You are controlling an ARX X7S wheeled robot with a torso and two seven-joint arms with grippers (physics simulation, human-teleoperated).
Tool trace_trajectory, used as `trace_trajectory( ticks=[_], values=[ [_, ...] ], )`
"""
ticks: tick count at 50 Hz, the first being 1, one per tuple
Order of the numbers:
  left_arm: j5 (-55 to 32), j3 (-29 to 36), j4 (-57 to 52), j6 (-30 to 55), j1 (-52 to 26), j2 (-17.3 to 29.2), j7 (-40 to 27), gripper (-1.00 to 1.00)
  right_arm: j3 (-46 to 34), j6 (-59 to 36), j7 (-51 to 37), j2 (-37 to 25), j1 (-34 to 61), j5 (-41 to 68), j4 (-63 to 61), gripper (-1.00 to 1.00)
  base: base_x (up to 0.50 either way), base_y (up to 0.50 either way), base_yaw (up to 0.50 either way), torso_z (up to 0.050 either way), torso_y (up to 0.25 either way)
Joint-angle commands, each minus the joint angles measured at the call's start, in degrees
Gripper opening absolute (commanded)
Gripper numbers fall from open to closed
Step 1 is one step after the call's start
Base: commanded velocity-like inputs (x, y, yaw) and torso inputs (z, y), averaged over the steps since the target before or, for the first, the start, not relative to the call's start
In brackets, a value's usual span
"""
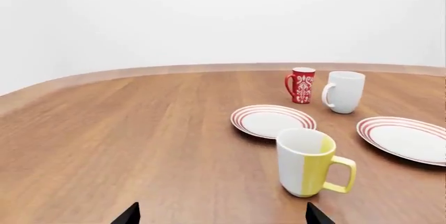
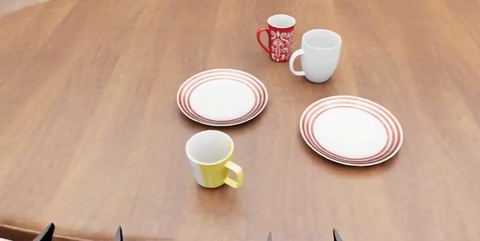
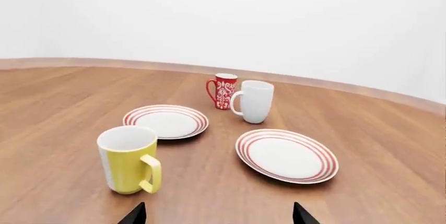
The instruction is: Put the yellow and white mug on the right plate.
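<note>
The yellow mug (image 2: 211, 158) is standing upright on the wooden table (image 2: 90, 83), its long axis vertical and its open white mouth facing up. In the head view its loop handle is pointing toward my right and slightly back toward me. It is sitting just on my side of the left plate (image 2: 222, 97), close to that plate's near rim but apart from it. The right plate (image 2: 351, 130) is lying flat, off to the right of the mug and a little farther from me, with bare table between them. The mug is resting on the table, not on either plate.

Beyond the two plates the red mug (image 2: 278, 37) and the white mug (image 2: 318, 55) are standing upright just beside each other, the red one slightly farther away and to the left. Whether they are touching I cannot tell.

My left pincer (image 2: 82, 233) is showing only as two dark fingertips at the near edge of the head view; they are standing well apart, released, grasping nothing. My right pincer (image 2: 302, 235) is showing likewise, tips spread, nothing between them. Both are hanging near the table's near edge, short of the mug. In the left wrist view the mug (image 1: 309, 162) is sitting ahead of the spread tips; in the right wrist view it (image 3: 130, 159) is also sitting ahead, handle turned toward the camera.
</note>
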State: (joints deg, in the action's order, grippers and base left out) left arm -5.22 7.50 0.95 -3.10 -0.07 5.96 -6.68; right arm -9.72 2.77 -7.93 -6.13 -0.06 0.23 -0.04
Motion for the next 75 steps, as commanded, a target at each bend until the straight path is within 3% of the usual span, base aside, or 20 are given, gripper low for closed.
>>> trace_trajectory(
  ticks=[1,14,61,75],
  values=[
    [-0.5,0.9,0.2,-0.2,-0.1,0.5,-0.7,1.00,-0.8,-0.4,-1.0,-0.7,0.3,0.1,0.0,1.00,0.00,0.00,0.00,0.000,0.000],
    [-1.2,1.9,0.5,-0.3,-0.3,1.1,-1.2,1.00,-2.3,0.7,-1.8,-1.7,0.0,-0.9,-0.3,1.00,0.03,0.00,0.00,0.000,0.000],
    [-2.8,4.2,0.2,-0.7,-0.4,2.9,-2.9,1.00,-3.8,1.1,-3.8,-3.7,-0.2,0.3,-2.1,1.00,0.50,0.01,0.00,0.000,0.000],
    [-3.3,4.8,-0.1,-0.6,-0.3,3.3,-3.3,1.00,-2.9,-2.1,-2.9,-6.1,-0.5,2.3,-6.6,1.00,0.01,0.00,0.00,0.000,0.001]
  ],
)
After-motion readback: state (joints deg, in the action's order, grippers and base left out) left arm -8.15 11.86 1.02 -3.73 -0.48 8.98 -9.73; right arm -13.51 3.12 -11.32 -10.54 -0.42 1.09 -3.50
